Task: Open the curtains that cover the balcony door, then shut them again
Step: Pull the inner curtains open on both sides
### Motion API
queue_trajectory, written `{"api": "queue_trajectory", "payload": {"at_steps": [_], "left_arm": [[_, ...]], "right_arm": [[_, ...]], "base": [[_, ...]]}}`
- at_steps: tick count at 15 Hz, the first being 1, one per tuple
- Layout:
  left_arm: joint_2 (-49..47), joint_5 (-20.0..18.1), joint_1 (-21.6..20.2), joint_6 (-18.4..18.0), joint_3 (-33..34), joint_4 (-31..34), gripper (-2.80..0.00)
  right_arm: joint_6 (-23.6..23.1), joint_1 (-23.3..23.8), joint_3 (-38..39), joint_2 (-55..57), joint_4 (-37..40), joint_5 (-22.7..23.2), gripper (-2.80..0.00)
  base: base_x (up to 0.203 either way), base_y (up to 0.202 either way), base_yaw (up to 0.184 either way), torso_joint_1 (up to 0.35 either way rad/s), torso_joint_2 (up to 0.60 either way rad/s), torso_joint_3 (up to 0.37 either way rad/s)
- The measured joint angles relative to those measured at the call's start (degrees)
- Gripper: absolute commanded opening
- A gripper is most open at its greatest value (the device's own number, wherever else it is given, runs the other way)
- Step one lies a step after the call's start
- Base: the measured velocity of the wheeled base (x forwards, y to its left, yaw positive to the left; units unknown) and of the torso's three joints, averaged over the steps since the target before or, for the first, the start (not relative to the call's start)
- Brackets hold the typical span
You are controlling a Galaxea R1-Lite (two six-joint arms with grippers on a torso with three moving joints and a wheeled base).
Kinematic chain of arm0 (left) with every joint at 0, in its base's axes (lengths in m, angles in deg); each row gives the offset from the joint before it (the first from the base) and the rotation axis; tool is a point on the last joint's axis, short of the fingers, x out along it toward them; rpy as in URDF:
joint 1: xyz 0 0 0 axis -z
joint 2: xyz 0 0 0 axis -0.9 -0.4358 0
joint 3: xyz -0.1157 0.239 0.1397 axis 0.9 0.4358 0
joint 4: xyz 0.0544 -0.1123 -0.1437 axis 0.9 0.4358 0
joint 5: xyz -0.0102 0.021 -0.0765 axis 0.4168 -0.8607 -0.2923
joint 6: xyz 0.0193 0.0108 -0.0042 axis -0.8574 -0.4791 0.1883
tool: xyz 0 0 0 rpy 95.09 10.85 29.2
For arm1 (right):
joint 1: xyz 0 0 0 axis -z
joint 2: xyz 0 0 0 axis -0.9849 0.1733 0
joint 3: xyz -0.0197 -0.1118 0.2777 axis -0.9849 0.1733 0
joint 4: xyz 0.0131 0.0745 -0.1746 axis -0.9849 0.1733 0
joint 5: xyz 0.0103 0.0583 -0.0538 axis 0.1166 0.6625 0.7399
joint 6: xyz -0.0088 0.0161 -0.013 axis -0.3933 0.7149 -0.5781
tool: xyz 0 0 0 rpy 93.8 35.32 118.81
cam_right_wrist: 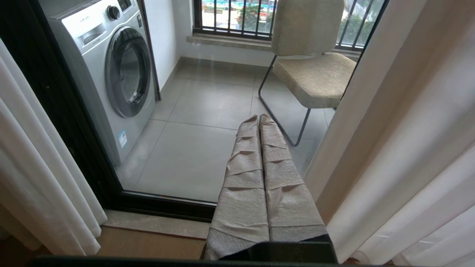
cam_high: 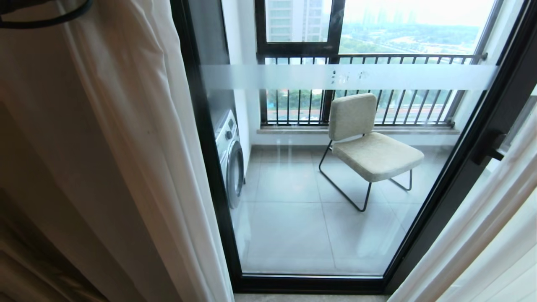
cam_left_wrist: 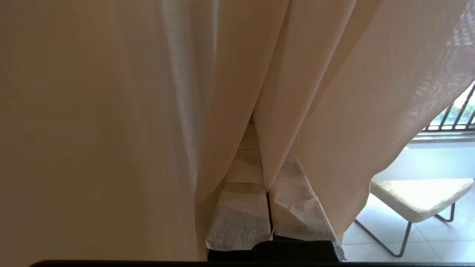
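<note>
Curtains (cam_high: 138, 138) parted to both sides; open gap between them, blocked straight ahead by the balcony door (cam_high: 335, 176) glass. Left gripper (cam_left_wrist: 268, 185), fingers pressed together, buried in sheer folds, fabric draped over it on both sides. Right gripper (cam_right_wrist: 261, 163), fingers together, in the clear gap facing the glass, sheer curtain close beside it.

Head looks down through the door; all views share the chair (cam_high: 369, 142).
</note>
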Motion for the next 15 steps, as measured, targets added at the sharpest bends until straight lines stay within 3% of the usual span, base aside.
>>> {"api": "queue_trajectory", "payload": {"at_steps": [9,15], "left_arm": [[0.33,-0.39,0.17,0.23,-0.13,0.09,-2.8],[0.06,-0.63,-5.63,2.51,-0.24,0.22,-2.8]], "right_arm": [[-0.03,0.0,0.0,0.0,0.0,0.0,-2.8],[-0.03,0.0,0.0,0.0,0.04,0.0,-2.8]], "base": [[0.0,0.006,0.0,0.0,0.0,0.0],[0.0,0.0,0.0,0.0,0.0,0.0]]}}
